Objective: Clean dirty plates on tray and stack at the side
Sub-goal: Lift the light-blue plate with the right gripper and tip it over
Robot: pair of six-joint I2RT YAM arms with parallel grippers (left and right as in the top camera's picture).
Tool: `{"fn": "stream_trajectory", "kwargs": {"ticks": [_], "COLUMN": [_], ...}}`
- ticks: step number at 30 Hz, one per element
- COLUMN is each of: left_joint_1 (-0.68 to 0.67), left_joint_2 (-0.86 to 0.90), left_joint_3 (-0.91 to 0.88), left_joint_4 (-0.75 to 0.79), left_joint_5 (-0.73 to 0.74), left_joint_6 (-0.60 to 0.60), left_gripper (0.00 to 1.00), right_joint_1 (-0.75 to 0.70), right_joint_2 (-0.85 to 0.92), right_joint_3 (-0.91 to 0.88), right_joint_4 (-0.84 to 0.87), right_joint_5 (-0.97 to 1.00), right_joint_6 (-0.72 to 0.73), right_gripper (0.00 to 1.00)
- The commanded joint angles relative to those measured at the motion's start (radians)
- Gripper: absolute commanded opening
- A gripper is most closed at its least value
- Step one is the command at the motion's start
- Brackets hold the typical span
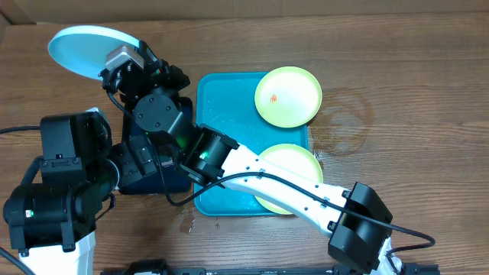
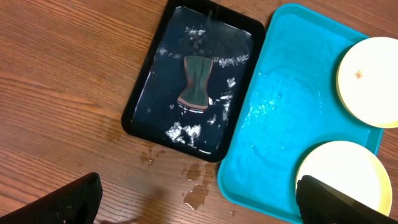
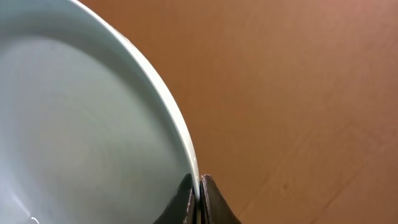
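item 1, light blue plate (image 1: 88,47): i see its rim pinched by the right gripper (image 3: 199,198), fingers closed tight on it, over the bare table (image 1: 397,69) to the left of the tray (image 1: 221,107).
items 2 and 3, yellow-green plates on the tray: one (image 1: 288,95) at the far end with a red smear, one (image 1: 299,160) at the near end, partly under the right arm (image 1: 306,195).
left gripper (image 2: 199,208): fingers spread wide, holding nothing, above the black tray (image 2: 140,106), which holds a sponge (image 2: 197,81).
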Motion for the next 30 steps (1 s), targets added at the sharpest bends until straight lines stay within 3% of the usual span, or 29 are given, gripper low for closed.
{"fn": "stream_trajectory", "kwargs": {"ticks": [1, 10, 15, 19, 23, 28, 30], "left_joint_1": [0.005, 0.005, 0.005, 0.005, 0.005, 0.005, 0.005], "left_joint_2": [0.002, 0.002, 0.002, 0.002, 0.002, 0.002, 0.002], "left_joint_3": [-0.005, -0.005, -0.005, -0.005, -0.005, -0.005, -0.005], "left_joint_4": [0.002, 0.008, -0.002, 0.003, 0.019, 0.031, 0.03], "left_joint_5": [-0.016, -0.016, -0.016, -0.04, -0.054, -0.057, -0.056], "left_joint_6": [-0.014, -0.014, -0.014, -0.015, -0.022, -0.021, -0.016], "left_gripper": [1.0, 1.0, 1.0, 1.0, 1.0, 0.97, 0.92], "right_joint_1": [-0.002, -0.008, -0.024, -0.055, -0.117, -0.255, -0.325], "right_joint_2": [0.005, 0.005, 0.005, 0.005, 0.005, 0.005, -0.018], "right_joint_3": [0.018, 0.018, 0.018, 0.017, 0.017, 0.019, 0.019], "right_joint_4": [0.038, 0.05, 0.0, -0.254, -0.552, -0.691, -0.736], "right_joint_5": [0.017, 0.017, 0.028, 0.019, -0.252, -0.7, -0.846], "right_joint_6": [-0.011, -0.009, 0.111, 0.484, 0.856, 1.024, 1.079], "right_gripper": [0.04, 0.04, 0.04, 0.04, 0.04, 0.04, 0.04]}}
